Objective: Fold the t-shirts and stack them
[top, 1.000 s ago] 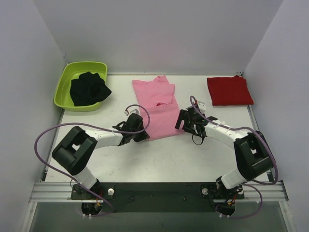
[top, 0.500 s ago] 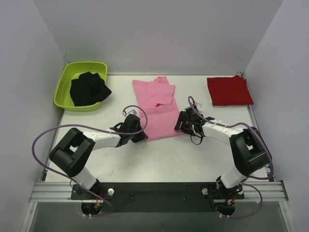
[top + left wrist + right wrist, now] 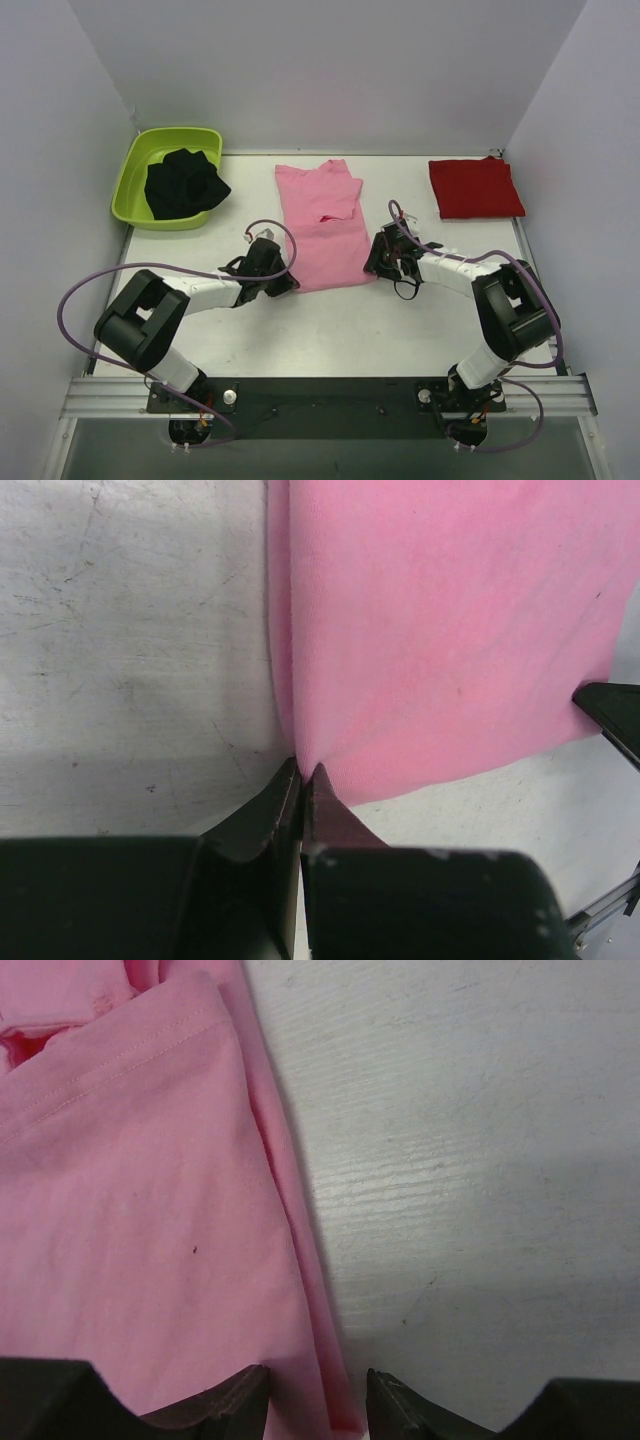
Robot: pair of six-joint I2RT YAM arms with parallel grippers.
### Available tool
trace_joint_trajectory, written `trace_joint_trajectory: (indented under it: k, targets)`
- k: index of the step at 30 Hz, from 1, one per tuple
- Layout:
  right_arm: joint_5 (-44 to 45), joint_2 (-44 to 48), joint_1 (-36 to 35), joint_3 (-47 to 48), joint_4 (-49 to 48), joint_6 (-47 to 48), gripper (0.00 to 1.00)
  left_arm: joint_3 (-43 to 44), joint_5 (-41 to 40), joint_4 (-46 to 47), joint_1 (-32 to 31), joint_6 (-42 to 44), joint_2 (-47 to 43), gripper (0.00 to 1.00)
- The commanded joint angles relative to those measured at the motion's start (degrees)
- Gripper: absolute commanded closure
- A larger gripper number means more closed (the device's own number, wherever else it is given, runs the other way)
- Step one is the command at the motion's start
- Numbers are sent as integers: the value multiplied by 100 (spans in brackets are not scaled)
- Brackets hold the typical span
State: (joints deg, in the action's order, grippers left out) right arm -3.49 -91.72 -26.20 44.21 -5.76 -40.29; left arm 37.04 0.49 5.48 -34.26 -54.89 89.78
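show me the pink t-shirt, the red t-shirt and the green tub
pink t-shirt (image 3: 325,240): top view, middle of the cloth
red t-shirt (image 3: 476,188): top view, centre of the folded cloth
green tub (image 3: 130,180): top view, its left wall

Setting: a robotics lab bench, boxed in like a test cell
Walls: plain white panels (image 3: 330,70) close off the left, back and right sides
Table: a flat white top (image 3: 330,330), scuffed and scratched in the wrist views
Mounting: an aluminium rail (image 3: 110,403) along the near edge, with the left arm (image 3: 210,292) and right arm (image 3: 450,270) bolted side by side
Wiring: purple cables (image 3: 110,269) loop loose off both arms
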Motion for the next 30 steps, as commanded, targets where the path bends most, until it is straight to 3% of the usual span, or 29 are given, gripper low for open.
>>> trace_joint_trajectory:
  k: [1,7,14,16,19,30]
  targets:
    - [41,-38,1,-88,136,39,57,-153,-49,-91,77,128,-92,100]
    - [120,-118,-289,-79,119,-49,58,-153,-49,-3,86,102,-31,100]
    - [199,-232,-474,-131,84,-154,69,-179,-49,32,86,84,-4,100]
    - [199,-232,-492,-184,75,-180,77,-205,-49,59,104,84,-13,100]
    - [225,-232,-492,-211,92,-216,100,-249,-49,85,130,84,-22,100]
    - [630,470,-887,-597,356,-330,100,-802,100,138,-54,5,-636,100]
